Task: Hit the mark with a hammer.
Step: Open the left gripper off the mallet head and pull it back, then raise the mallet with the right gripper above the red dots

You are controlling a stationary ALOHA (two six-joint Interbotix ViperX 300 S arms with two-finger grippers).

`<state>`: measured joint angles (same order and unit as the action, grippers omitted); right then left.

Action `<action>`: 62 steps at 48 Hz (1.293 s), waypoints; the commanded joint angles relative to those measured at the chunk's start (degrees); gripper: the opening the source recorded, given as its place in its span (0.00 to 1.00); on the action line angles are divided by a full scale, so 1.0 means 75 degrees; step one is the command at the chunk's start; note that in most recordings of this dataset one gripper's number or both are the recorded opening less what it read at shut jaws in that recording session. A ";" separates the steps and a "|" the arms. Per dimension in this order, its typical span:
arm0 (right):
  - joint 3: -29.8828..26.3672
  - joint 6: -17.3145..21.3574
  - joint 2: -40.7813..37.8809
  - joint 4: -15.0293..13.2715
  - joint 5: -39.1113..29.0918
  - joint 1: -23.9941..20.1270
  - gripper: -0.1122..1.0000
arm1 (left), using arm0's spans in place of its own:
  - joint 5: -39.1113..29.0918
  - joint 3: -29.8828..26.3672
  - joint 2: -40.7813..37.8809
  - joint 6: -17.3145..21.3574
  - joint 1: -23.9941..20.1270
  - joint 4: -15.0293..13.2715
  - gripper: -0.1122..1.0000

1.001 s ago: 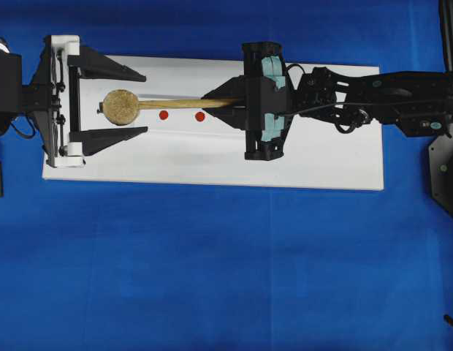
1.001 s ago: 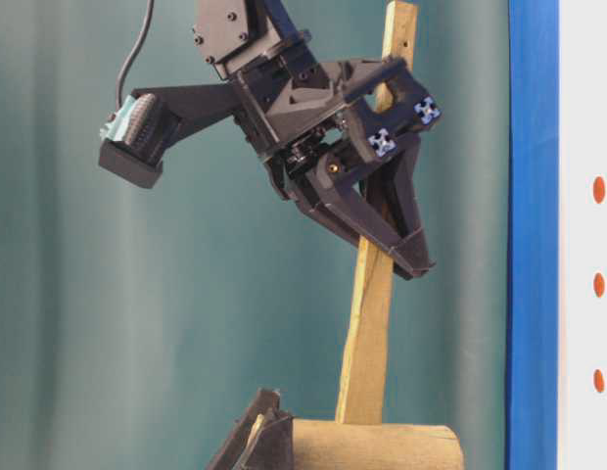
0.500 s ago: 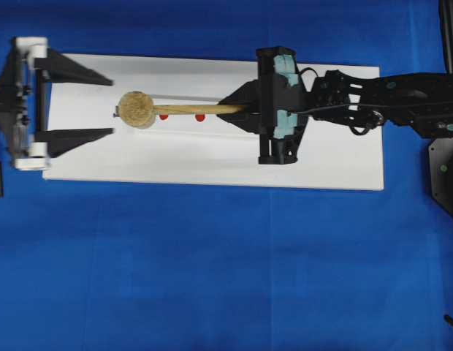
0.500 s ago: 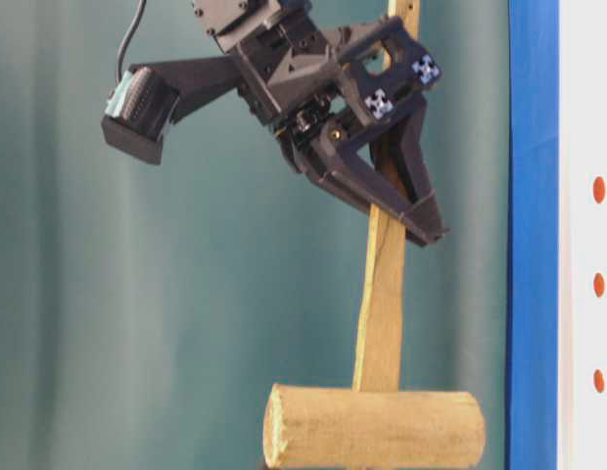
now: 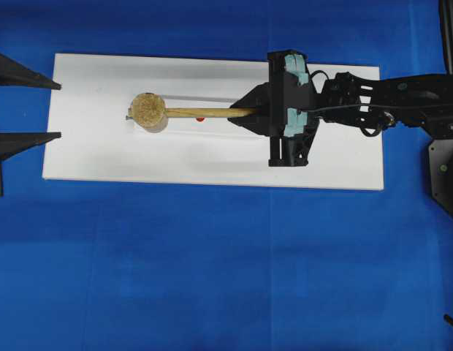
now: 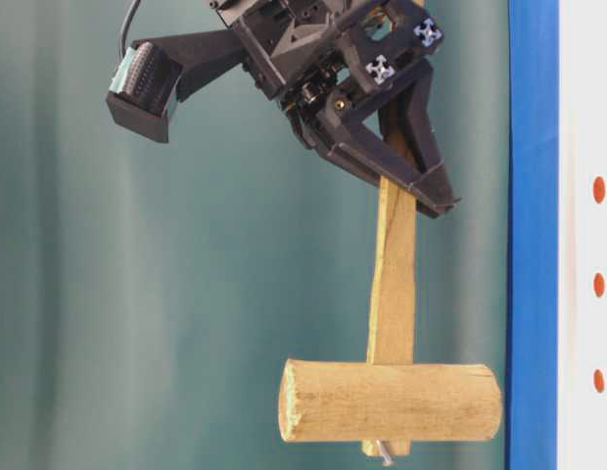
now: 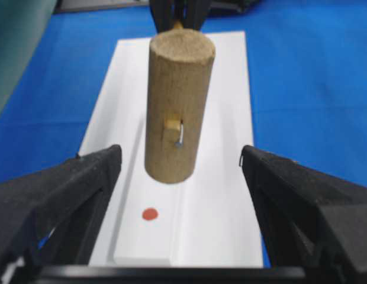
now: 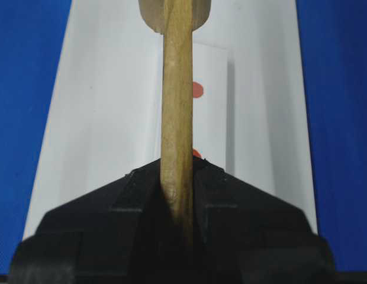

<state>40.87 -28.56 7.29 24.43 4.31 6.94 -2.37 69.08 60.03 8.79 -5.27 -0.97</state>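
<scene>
Right gripper (image 5: 245, 113) clamps the hammer (image 5: 148, 111) over the white board (image 5: 212, 157); left gripper (image 5: 55, 110), wide open, has withdrawn off the board's left end.

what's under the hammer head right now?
White board lies beneath the hammer head, which hangs clear above it. One red dot shows beside the handle. Any mark directly under the head is covered.

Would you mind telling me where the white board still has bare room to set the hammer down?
The white board is bare along its near edge and left end, towards the open left gripper. The middle strip is crowded: the hammer, held by the right gripper, hangs over the red marks.
</scene>
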 commanded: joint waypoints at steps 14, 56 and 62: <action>-0.0164 0.0023 0.0211 0.0105 0.0141 0.0445 0.12 | 0.0000 -0.0023 -0.0152 -0.0023 0.0012 -0.0012 0.81; -0.0223 0.0012 -0.0984 0.0855 0.0152 0.0328 0.12 | 0.0000 0.0094 -0.0152 -0.0047 0.0012 -0.0012 0.80; -0.0141 0.0012 -0.1324 0.1090 0.0152 0.0328 0.12 | 0.0000 0.0094 -0.0152 -0.0047 0.0012 -0.0012 0.80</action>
<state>40.78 -28.30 -2.72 31.82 4.83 9.32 -2.64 70.31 59.33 8.61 -5.27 -0.97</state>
